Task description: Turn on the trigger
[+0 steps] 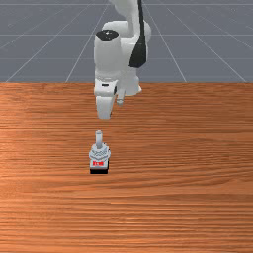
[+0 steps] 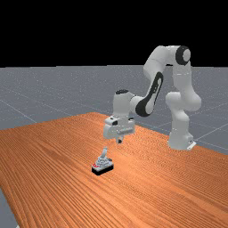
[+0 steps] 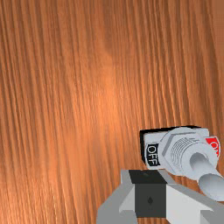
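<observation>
The claw (image 3: 150,194) shows near the OFF end of a grey toggle switch (image 3: 177,142) with a black base (image 3: 142,146). White letters on a black label (image 3: 152,155) read OFF; at the opposite end a red label (image 3: 213,144) reads ON, partly hidden. Between them sit a hexagonal nut (image 3: 166,153) and a threaded collar (image 3: 181,153), from which a round-tipped lever (image 3: 210,181) rises. Streaked orange-brown wood covers the table (image 3: 78,87).

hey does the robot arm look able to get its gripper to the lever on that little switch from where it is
Probably yes: the gripper hangs above the table, near the lever, and I see nothing between them. A short move down and outward seems enough.
</observation>
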You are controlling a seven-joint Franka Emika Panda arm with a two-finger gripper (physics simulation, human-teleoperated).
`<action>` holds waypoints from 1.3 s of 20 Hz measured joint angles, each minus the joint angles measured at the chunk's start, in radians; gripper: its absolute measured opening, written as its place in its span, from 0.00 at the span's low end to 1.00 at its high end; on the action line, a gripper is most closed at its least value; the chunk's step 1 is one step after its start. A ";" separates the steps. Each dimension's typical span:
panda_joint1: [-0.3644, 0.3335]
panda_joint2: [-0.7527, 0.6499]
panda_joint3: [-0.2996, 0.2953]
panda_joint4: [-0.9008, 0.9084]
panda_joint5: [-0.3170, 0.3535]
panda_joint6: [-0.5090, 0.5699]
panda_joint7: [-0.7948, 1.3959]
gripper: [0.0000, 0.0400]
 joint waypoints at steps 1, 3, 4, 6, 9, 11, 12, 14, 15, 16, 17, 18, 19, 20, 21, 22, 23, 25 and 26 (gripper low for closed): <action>-0.005 0.008 0.003 0.015 -0.001 -0.026 -0.030 0.00; 0.012 0.004 -0.013 0.002 -0.065 0.003 0.031 0.00; 0.005 0.010 -0.005 0.012 -0.006 -0.004 0.040 0.00; 0.016 0.030 -0.015 0.041 -0.003 -0.019 0.122 0.00; 0.019 0.074 -0.013 0.109 0.003 -0.041 0.118 0.00; 0.015 0.107 -0.007 0.160 0.006 -0.058 0.086 0.00; 0.002 0.107 0.007 0.133 0.017 0.055 0.028 0.00; 0.003 0.148 0.009 0.197 0.019 0.037 0.029 0.00; 0.003 0.167 0.010 0.224 0.021 0.035 0.029 0.00; 0.004 0.184 0.011 0.253 0.021 0.018 0.031 0.00; 0.007 0.202 0.009 0.295 0.017 -0.046 0.035 0.00; 0.004 0.212 0.012 0.318 0.015 -0.079 0.016 0.00; 0.002 0.212 0.016 0.317 0.014 -0.078 0.003 0.00; 0.003 0.211 0.018 0.315 0.012 -0.077 -0.003 0.00; 0.014 0.222 0.009 0.349 0.009 -0.161 0.039 0.00; 0.016 0.229 0.008 0.370 0.005 -0.228 0.039 0.00; 0.016 0.216 0.007 0.354 0.003 -0.241 0.039 0.00; 0.016 0.178 0.005 0.292 0.001 -0.211 0.039 0.00; 0.016 0.158 0.005 0.259 0.000 -0.180 0.039 0.00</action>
